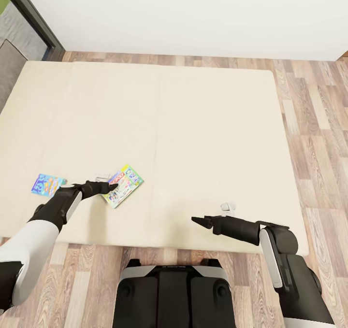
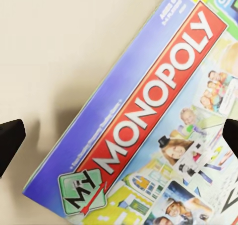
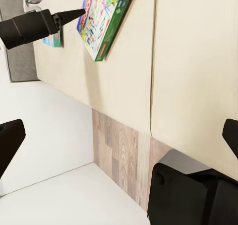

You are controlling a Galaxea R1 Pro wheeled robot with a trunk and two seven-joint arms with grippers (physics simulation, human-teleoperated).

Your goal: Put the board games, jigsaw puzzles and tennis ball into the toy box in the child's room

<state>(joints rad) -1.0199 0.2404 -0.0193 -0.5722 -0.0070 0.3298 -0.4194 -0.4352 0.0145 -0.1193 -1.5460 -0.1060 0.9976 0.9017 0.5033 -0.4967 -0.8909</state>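
Observation:
Two board games lie on the beige bed (image 1: pixel 193 125) near its front left. One is a white-green Monopoly box with red edging (image 1: pixel 124 185), the other a narrower blue box (image 1: pixel 48 184). My left gripper (image 1: pixel 114 187) is open and hovers low over the Monopoly box's left end. In the left wrist view the box lid (image 2: pixel 148 125) lies between the spread fingertips (image 2: pixel 10 140). My right gripper (image 1: pixel 195 220) is open and empty above the mattress near the front edge. Its wrist view shows the Monopoly box (image 3: pixel 104 16) farther off. The table, toy box, jigsaw puzzles and tennis ball are out of view.
Wood-plank floor (image 1: pixel 314 139) runs along the bed's right side and far end, below a white wall. A dark window frame (image 1: pixel 34 19) stands at the far left. My base (image 1: pixel 174 294) is against the bed's front edge.

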